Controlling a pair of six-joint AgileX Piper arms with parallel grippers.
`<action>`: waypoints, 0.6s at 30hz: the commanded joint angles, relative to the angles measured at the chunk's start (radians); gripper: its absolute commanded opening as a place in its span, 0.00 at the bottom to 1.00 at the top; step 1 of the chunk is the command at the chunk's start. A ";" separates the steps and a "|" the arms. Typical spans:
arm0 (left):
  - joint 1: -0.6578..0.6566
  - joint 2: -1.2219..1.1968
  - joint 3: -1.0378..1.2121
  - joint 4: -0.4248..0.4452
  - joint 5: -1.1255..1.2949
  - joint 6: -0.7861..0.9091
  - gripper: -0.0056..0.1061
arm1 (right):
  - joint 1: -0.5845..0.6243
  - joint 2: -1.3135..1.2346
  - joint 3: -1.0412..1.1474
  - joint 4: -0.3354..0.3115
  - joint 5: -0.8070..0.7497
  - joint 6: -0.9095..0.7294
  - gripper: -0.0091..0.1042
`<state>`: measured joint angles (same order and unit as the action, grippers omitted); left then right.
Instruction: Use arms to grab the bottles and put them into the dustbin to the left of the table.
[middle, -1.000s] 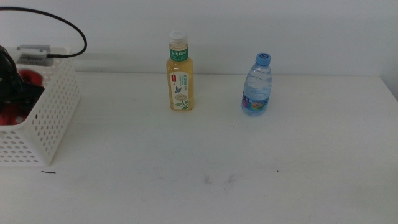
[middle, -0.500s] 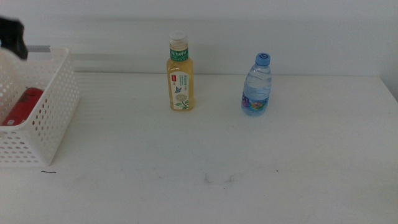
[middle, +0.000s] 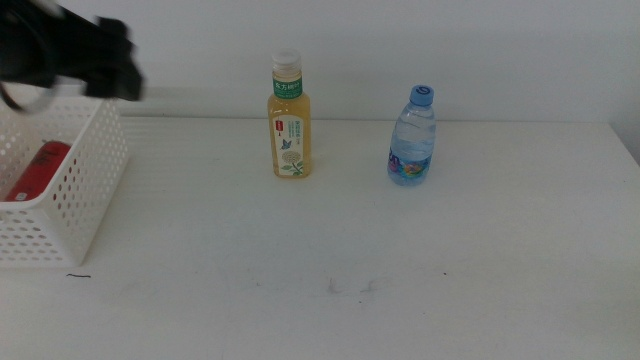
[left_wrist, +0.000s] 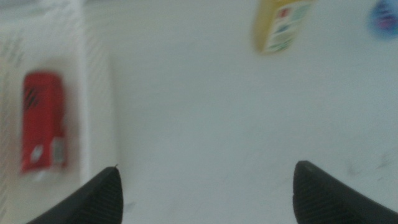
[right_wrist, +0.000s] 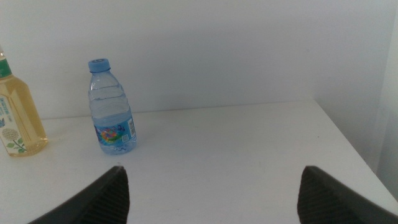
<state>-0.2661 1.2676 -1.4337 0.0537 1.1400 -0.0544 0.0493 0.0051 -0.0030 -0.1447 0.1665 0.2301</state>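
Red can (middle: 32, 170) lies in the white basket (middle: 85, 190), so one of three is binned. Left gripper (middle: 105, 68), jaws spread and empty, is blurred above the basket's far rim. Likely next: tea bottle (middle: 289, 118), upright mid-table, well apart from it. Water bottle (middle: 412, 136) stands further right. Right gripper (right_wrist: 211, 186) waits with jaws apart, empty.

A plain pale wall (middle: 480, 50) fills the background of the middle view. It has no markings or fixtures. A slightly darker horizontal band (middle: 200, 100) runs along the lower part of the wall. The right wrist view shows the same wall (right_wrist: 217, 50) as a uniform light grey surface. A brighter vertical strip (right_wrist: 388, 74) stands at its far side; its nature cannot be determined.
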 joint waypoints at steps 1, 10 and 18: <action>-0.095 -0.056 0.107 0.038 -0.172 -0.045 0.89 | -0.006 -0.005 0.003 -0.007 -0.008 -0.002 0.82; -0.218 -0.038 0.826 -0.309 -1.247 0.101 0.89 | -0.006 -0.005 0.003 -0.007 -0.008 -0.002 0.82; -0.243 0.387 0.849 -0.190 -1.792 0.062 0.89 | -0.006 -0.005 0.003 -0.007 -0.008 -0.002 0.82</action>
<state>-0.5036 1.5897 -0.5640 -0.1793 -0.4882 0.0483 0.0493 0.0051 -0.0030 -0.1447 0.1665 0.2301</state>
